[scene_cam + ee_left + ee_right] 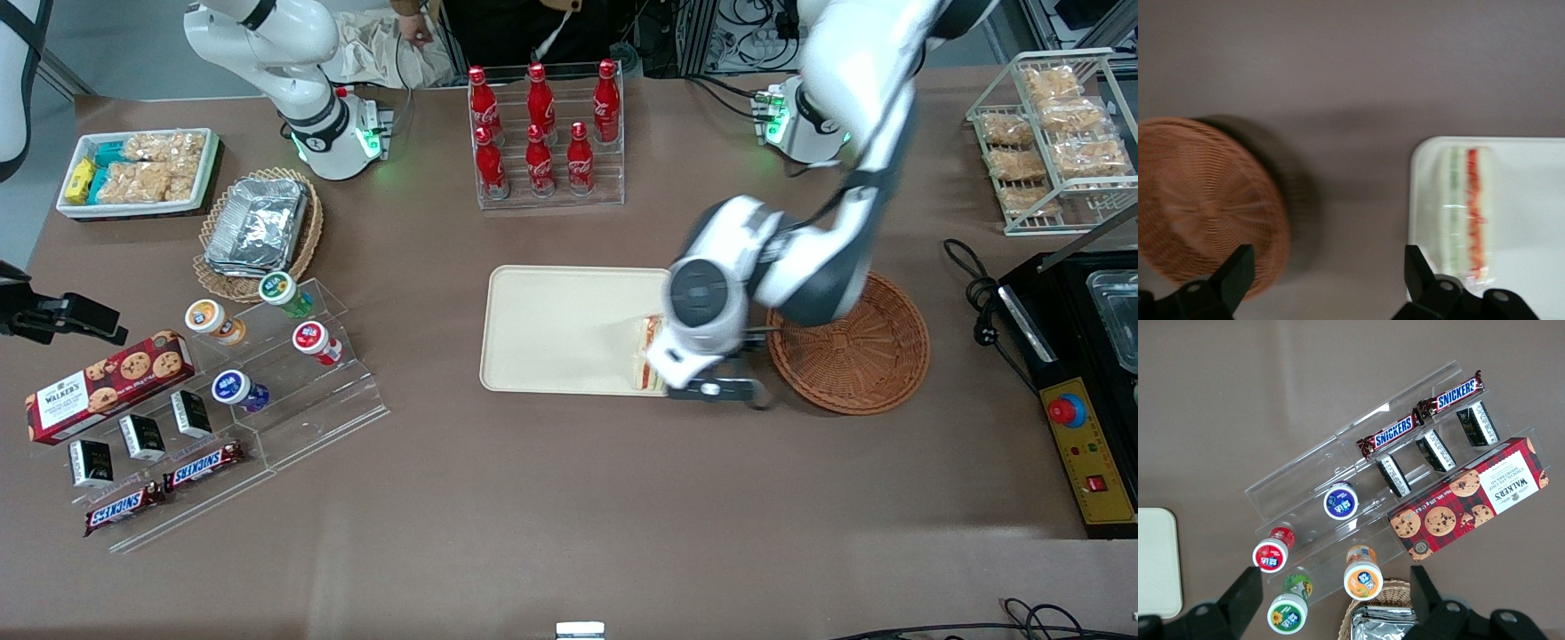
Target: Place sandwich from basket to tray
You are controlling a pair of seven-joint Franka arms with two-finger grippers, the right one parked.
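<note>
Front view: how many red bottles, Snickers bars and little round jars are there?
Red cola bottles: 6
Snickers chocolate bars: 2
Small round-lidded jars: 4
Total: 12
Black gripper, fingers open, hangs between the round reddish-brown wicker basket and the cream rectangular tray.

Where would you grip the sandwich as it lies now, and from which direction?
Take the sandwich across its two flat bread faces, coming straight down from above. It stands on edge at the rim of the tray, filling stripes upward, so the faces are exposed. The open hand hovers between the tray and the basket, holding nothing.
</note>
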